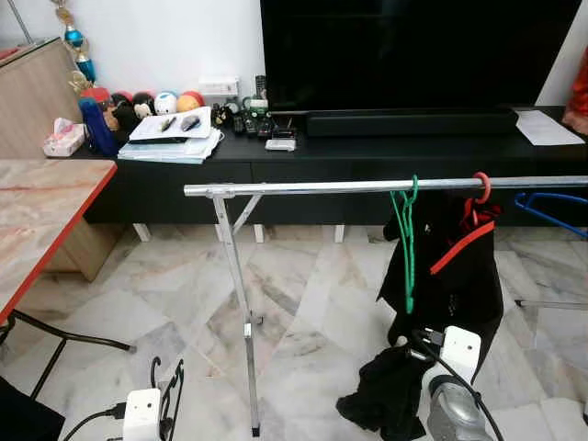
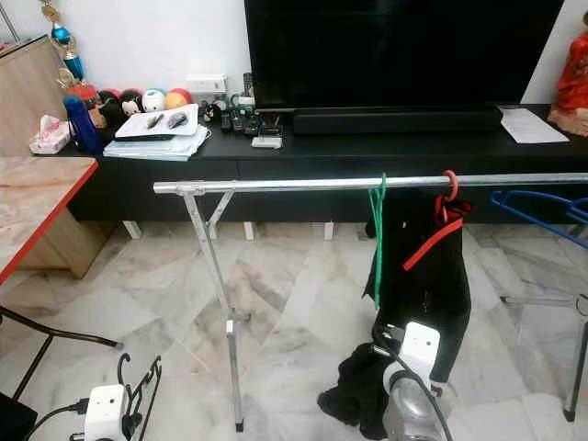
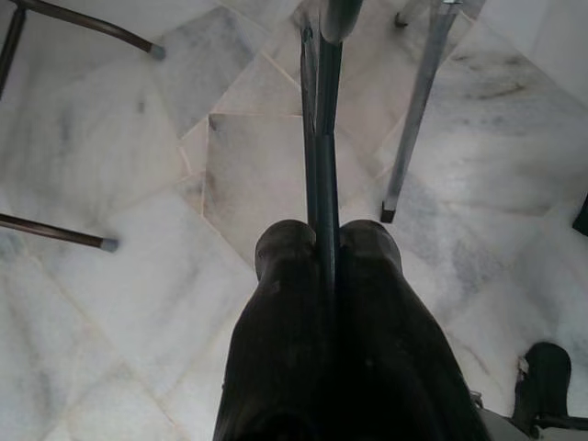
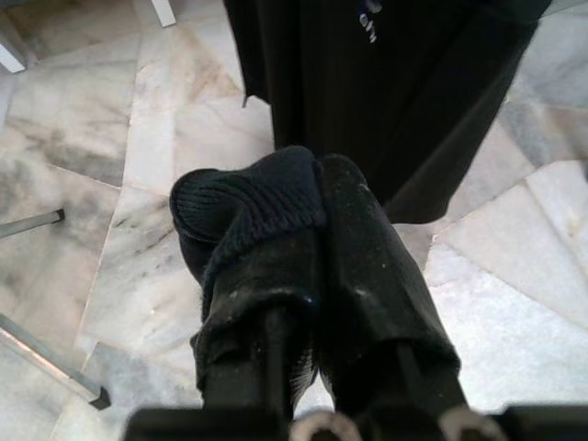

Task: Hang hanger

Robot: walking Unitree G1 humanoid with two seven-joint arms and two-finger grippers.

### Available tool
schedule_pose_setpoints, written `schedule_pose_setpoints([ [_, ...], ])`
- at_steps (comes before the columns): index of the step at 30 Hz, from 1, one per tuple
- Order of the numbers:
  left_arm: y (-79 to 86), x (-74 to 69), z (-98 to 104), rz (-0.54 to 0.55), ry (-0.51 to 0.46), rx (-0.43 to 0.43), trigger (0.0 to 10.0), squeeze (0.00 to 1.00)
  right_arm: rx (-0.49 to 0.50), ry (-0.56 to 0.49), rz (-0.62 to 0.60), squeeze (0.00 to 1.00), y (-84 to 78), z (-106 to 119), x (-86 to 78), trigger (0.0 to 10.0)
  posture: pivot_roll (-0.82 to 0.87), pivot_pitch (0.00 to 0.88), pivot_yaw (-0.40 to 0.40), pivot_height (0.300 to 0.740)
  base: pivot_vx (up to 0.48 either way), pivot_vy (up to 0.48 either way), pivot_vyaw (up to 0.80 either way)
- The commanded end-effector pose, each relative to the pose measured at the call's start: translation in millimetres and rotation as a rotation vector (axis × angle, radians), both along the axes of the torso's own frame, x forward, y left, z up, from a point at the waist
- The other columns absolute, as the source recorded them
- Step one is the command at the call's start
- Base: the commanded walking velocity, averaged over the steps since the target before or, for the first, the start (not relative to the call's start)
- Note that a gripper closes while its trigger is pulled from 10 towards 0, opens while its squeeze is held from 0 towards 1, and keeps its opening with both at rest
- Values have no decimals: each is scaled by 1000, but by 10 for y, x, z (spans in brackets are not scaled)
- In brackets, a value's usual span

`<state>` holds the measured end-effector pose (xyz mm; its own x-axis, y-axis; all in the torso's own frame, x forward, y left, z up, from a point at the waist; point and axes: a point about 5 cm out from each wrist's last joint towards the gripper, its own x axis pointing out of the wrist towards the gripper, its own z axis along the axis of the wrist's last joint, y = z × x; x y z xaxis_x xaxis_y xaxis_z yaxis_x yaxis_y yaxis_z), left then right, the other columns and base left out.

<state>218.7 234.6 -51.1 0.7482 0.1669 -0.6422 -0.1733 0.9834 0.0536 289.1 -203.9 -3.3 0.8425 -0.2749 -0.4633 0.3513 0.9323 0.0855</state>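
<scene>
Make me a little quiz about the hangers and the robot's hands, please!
1. True or false: the left gripper is shut on a thin dark hanger.
2. The right gripper pinches: A) black cloth B) a book C) a ball
3. Fill in: the hanger carrying the black garment is ____.
Key: 1 true; 2 A; 3 red, the red hanger.

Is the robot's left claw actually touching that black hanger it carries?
Touching. In the left wrist view the two fingers are pressed together on the black hanger, whose thin bar runs out from between them with no gap.
</scene>
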Motion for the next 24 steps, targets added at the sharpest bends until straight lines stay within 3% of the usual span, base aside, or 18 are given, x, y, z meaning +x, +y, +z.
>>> schedule_pose_setpoints([
  [1,11,-74,-50,21,35,1,10000,0,2,-6,6,0,19,35,45,10000,61,0,25,740,-281,0,0],
  [7,-2,-144,-97,34,58,-10,10000,0,-17,-13,30,0,5,86,98,10000,63,0,13,740,-306,0,0],
  [19,261,-397,-155,106,112,-10,10000,0,-39,-72,53,0,-27,278,270,10000,85,0,-8,740,-322,0,0],
  [22,274,-514,-204,118,133,-12,10000,0,-35,-72,47,0,-39,262,251,10000,80,0,-3,740,-322,0,0],
  [24,242,-672,-279,114,172,-14,10000,0,-31,-71,28,0,-92,228,203,10000,72,0,4,740,-322,0,0],
])
